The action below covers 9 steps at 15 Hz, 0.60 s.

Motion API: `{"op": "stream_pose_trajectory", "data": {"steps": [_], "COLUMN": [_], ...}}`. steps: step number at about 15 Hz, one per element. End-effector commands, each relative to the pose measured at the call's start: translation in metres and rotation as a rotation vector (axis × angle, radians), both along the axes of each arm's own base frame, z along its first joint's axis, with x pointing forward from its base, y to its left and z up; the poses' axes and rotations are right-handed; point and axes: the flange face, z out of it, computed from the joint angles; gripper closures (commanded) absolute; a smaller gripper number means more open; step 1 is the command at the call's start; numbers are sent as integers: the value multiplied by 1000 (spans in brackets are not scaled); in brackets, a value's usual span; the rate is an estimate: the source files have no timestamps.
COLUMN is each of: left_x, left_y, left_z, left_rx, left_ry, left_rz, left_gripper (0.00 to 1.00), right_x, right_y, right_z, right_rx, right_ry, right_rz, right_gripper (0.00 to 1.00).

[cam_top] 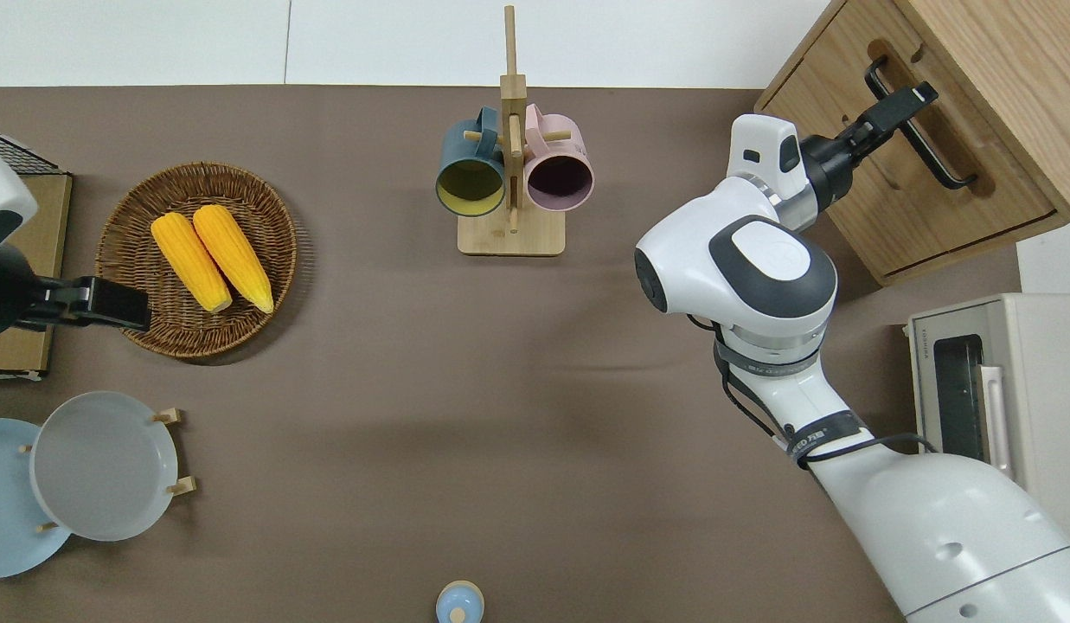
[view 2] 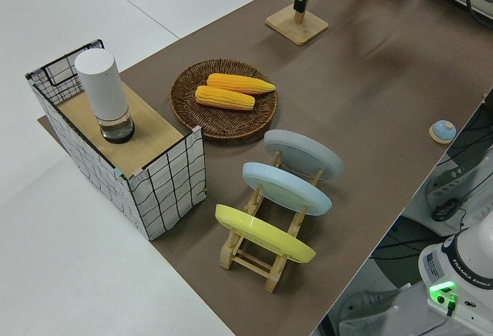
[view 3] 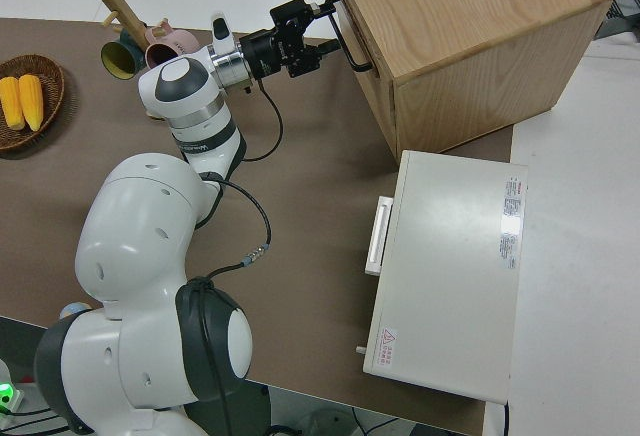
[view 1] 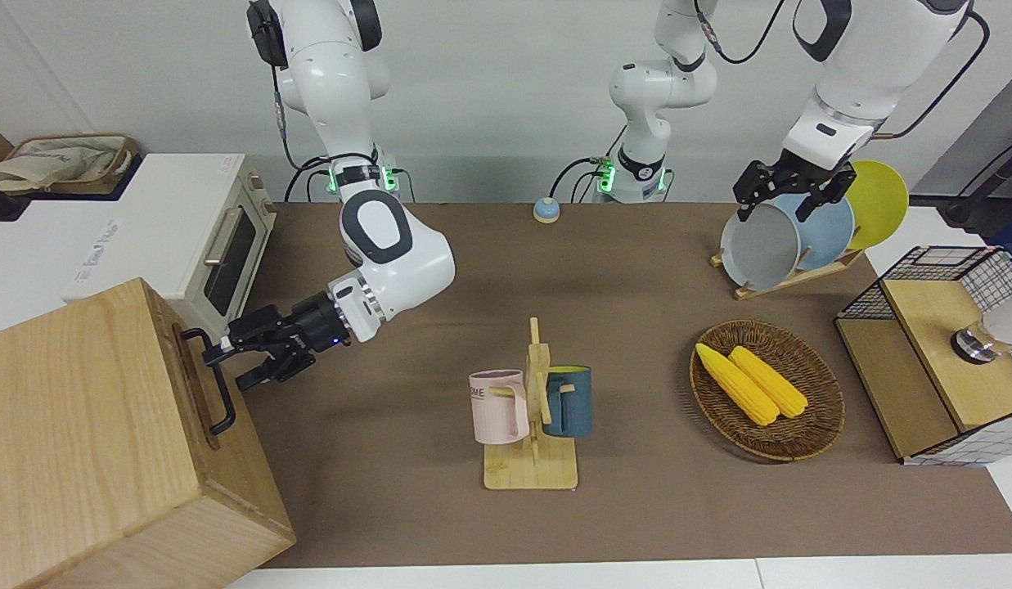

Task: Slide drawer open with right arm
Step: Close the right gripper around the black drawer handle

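Right pincer point(view 1: 231, 366), fingers spread, sits at the drawer point(cam_top: 898, 173) handle point(view 1: 213, 381) at the frame's left, bar crossing between them, not clamped yet.

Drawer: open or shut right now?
Shut. The drawer front sits flush with the box, no gap showing. The right claw is at its handle.

Two corn cobs point(cam_top: 210, 258) in wicker basket point(cam_top: 132, 208); pink mug point(view 1: 499, 406), blue mug point(view 1: 569, 400) on rack.
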Motion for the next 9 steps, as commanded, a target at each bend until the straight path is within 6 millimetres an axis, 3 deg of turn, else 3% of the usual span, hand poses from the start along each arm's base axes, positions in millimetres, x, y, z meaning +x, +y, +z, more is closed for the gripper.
{"op": "stream_pose_trajectory", "data": {"steps": [1,4,5,9], "left_x": [2,2,2,2], "left_y": [1,1,1,1], "left_z": [3,4,4,3], "left_rx": [16,16,16,16], "left_ry": [6,5,5,6], "left_rz": [-12,-12,-12,-12], "left_gripper": [7,7,7,7], "right_x": [4,5,4,3], "right_y": [-11,-14,-12,-8], "right_z": [-9,-11,-10,-11], "right_rx": [-9,-11,-11,-18], "right_ry": [-7,-4,-5,-2], "right_rz": [37,37,39,37], "right_gripper": [426,884,987,1000]}}
